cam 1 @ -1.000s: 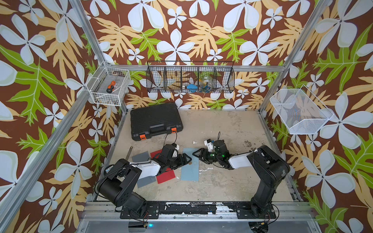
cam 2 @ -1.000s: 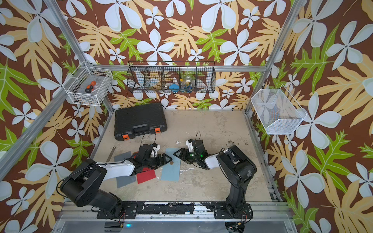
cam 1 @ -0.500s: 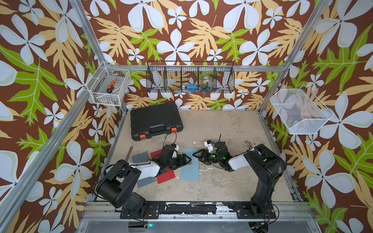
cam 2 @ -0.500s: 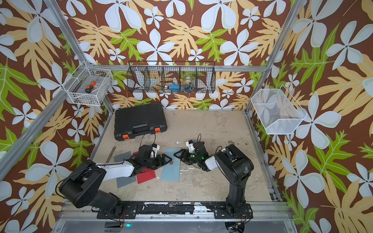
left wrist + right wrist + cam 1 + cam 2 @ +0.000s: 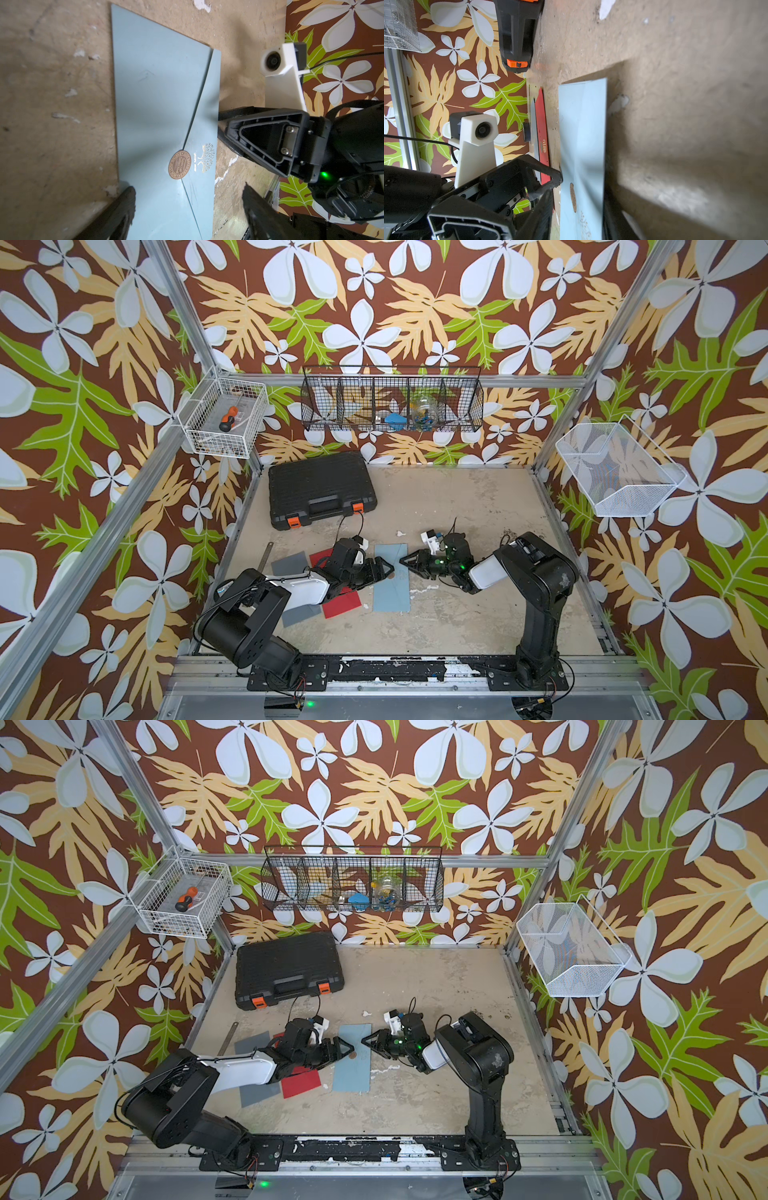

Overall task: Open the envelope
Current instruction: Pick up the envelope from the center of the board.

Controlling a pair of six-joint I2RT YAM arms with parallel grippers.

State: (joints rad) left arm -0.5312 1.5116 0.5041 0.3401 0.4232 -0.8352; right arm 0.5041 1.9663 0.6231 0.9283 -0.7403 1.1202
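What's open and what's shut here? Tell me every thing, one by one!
Blue envelope: shut, flap down, round seal on its tip.
Black tool case: shut, orange latches down.
Left gripper: open, a finger on each side of the envelope.
Right gripper: at the envelope's edge, can't tell if gripping.

The envelope (image 5: 390, 578) is pale blue with a round bronze seal (image 5: 180, 165) and a gold tree emblem (image 5: 206, 156) beside the seal. Next to the envelope lie a red card (image 5: 341, 605) and grey cards (image 5: 291, 563); beyond it stands a black case (image 5: 320, 485) with orange latches (image 5: 295, 523). The walls (image 5: 374, 302) behind the case show white flowers, tan and green leaves on brown
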